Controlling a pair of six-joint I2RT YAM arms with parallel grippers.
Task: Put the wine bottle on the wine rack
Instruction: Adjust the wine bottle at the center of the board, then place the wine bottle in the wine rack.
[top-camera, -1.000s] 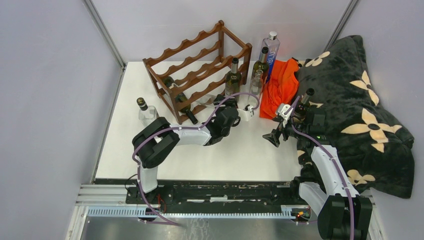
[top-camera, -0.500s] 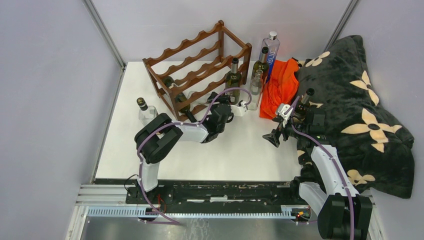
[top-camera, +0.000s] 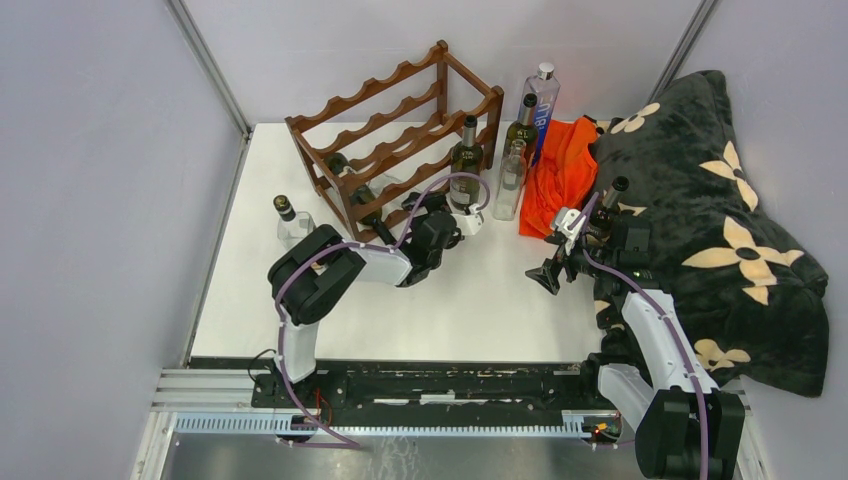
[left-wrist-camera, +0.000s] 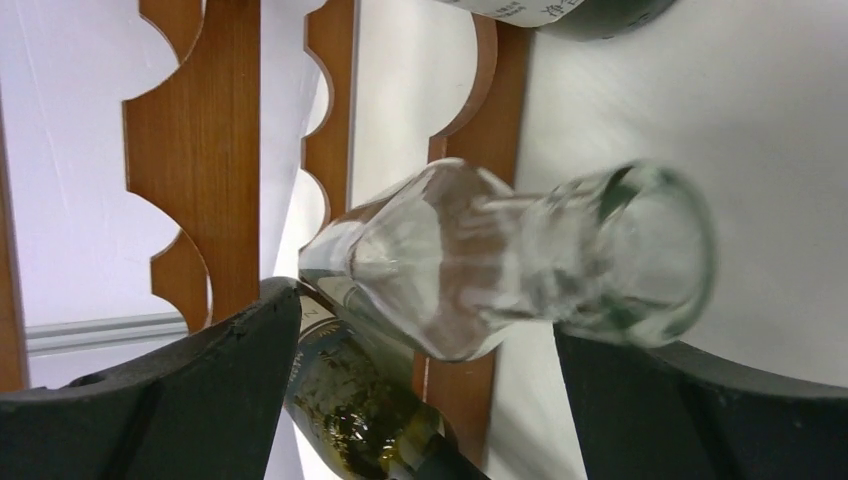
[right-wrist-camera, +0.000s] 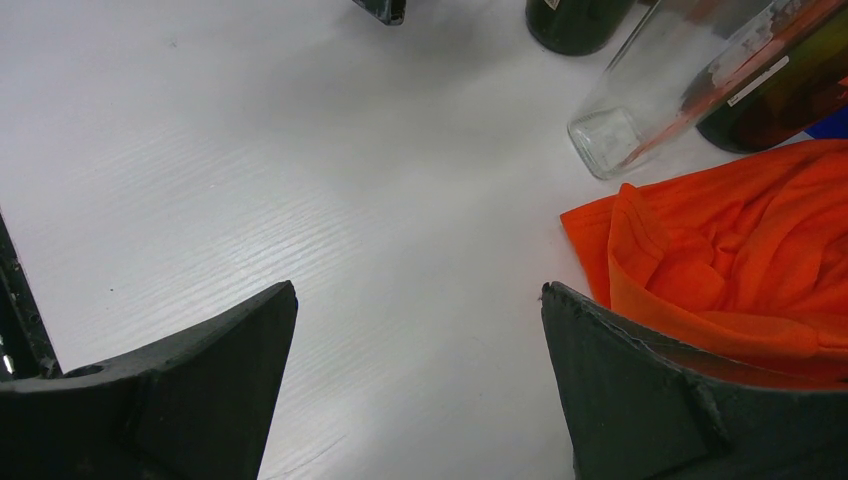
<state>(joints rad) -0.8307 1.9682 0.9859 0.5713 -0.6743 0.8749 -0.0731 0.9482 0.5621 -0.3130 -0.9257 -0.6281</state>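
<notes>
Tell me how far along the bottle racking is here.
Done: a dark bottle lies in the wine rack. In hand: a clear bottle lies across its lower rail inside the open left gripper, ungripped. Left: several bottles stand on the table beside the rack; the right gripper hangs open above the table.

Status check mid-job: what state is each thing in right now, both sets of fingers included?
wine rack, upright
clear bottle, lying on its side on the rack rails, not gripped
green bottle, lying on the rack beside the clear one
left fingers, open, either side of the clear bottle
right fingers, open, empty
dark bottle, standing upright beside the rack
orange cloth, crumpled
</notes>
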